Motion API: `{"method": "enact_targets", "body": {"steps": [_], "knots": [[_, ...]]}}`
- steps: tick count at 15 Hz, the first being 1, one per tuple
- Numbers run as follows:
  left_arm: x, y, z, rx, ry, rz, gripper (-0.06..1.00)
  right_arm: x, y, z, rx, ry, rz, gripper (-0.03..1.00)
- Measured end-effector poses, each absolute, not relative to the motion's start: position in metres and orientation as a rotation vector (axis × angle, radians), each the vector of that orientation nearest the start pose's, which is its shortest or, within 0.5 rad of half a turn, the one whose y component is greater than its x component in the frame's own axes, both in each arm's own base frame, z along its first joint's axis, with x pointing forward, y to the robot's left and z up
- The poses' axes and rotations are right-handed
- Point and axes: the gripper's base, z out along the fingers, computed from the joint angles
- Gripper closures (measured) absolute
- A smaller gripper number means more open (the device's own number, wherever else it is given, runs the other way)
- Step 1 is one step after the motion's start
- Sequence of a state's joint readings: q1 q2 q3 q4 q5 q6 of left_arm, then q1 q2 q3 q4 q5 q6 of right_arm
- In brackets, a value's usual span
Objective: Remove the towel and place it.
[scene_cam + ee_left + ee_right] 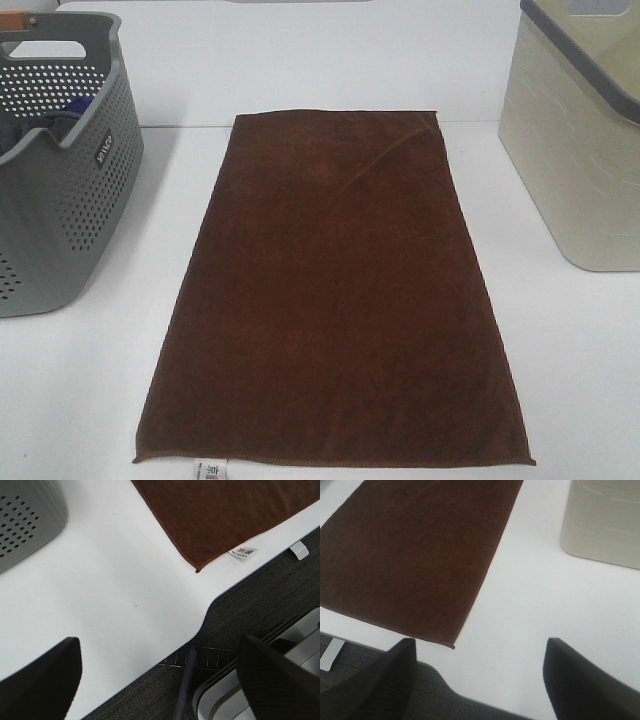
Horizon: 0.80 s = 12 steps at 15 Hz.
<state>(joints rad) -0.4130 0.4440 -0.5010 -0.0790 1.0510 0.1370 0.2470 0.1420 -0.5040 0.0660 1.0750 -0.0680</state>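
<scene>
Nearest the high camera: white tag (207, 470) at 6 o'clock on the near hem of the towel (335, 290). Towel lies flat, spread at centre of the white worktop (590, 380). Grey perforated basket (60, 180) at 10 o'clock, cream bin (580, 150) at 2 o'clock. Left gripper (157, 680) and right gripper (477, 675): jaws apart, holding nothing, both off the near edge. Judgement: terry cloth, soft, light, limp; will sag and drag. Pinch the two near corners. Worktop smooth, bare around the towel; dark carpet below.

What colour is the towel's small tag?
White with dark print; the tag on the towel shows best in the left wrist view.
</scene>
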Motion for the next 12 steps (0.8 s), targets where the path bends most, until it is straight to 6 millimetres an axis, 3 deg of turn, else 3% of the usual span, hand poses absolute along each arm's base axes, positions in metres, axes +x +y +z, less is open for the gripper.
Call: {"method": "enact_targets", "body": {"steps": [12], "knots": [[0.0541, -0.0322, 0.2656, 0.678, 2.392, -0.235, 0.14, 0.0128, 0.0108, 0.2768, -0.387, 2.152, 0.19, 0.29]]}}
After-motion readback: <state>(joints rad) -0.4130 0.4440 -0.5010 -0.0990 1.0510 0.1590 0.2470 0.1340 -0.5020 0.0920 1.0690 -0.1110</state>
